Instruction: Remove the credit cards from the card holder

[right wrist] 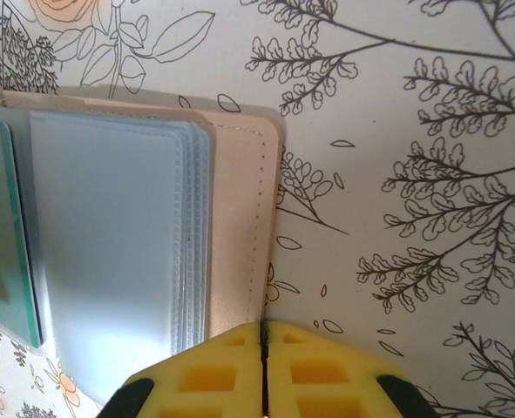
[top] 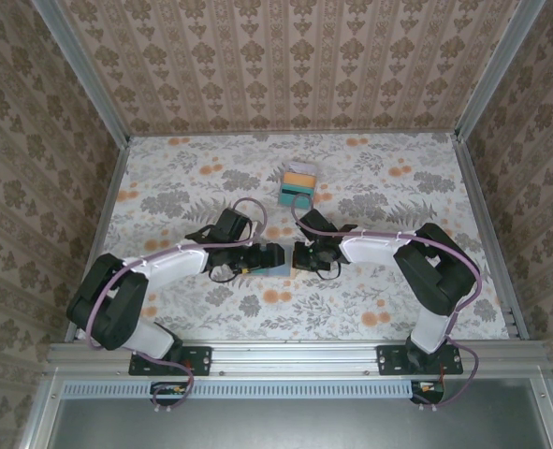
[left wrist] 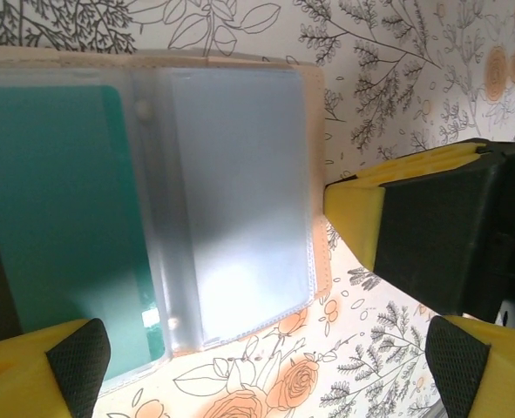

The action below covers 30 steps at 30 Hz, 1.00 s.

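The card holder (top: 278, 269) lies open on the floral tabletop (top: 164, 201), between the two pincers near the middle. In the left wrist view its clear sleeves face up. Its spread runs across the picture and its fold runs from top to bottom. A teal card (left wrist: 57, 226) sits in the left sleeve with its long edges along the fold, and the sleeve beside it looks bare.

The left pincer (left wrist: 266, 374) hangs released, its jaws wide, over the holder's near edge. The right pincer (right wrist: 263, 366) is clenched, tips together right at the holder's tan border. Whether they pinch the leather I cannot tell.

Further back on the tabletop, well apart, a staggered stack of credit cards (top: 298, 183) lies flat. The orange and teal cards have their long edges running roughly left to right.
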Each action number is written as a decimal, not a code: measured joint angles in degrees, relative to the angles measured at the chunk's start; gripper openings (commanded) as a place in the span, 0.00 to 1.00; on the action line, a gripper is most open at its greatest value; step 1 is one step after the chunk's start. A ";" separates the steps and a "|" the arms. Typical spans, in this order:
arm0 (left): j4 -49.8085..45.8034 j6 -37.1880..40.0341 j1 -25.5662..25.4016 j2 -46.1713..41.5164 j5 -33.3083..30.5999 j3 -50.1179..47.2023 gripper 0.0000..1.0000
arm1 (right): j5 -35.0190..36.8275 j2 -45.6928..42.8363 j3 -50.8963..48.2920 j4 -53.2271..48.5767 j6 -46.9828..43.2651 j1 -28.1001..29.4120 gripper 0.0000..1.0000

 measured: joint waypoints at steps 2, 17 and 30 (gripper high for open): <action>-0.04 0.02 -0.02 -0.17 -0.04 0.22 0.97 | 0.68 -0.57 -0.42 -0.04 0.13 0.00 0.14; -4.87 2.49 8.24 -2.91 -2.93 -0.35 0.57 | 2.23 -6.40 -0.42 1.09 1.05 0.61 0.20; -5.44 3.52 12.28 0.72 -3.52 -1.73 0.21 | -2.73 3.04 8.98 4.66 3.56 4.79 0.18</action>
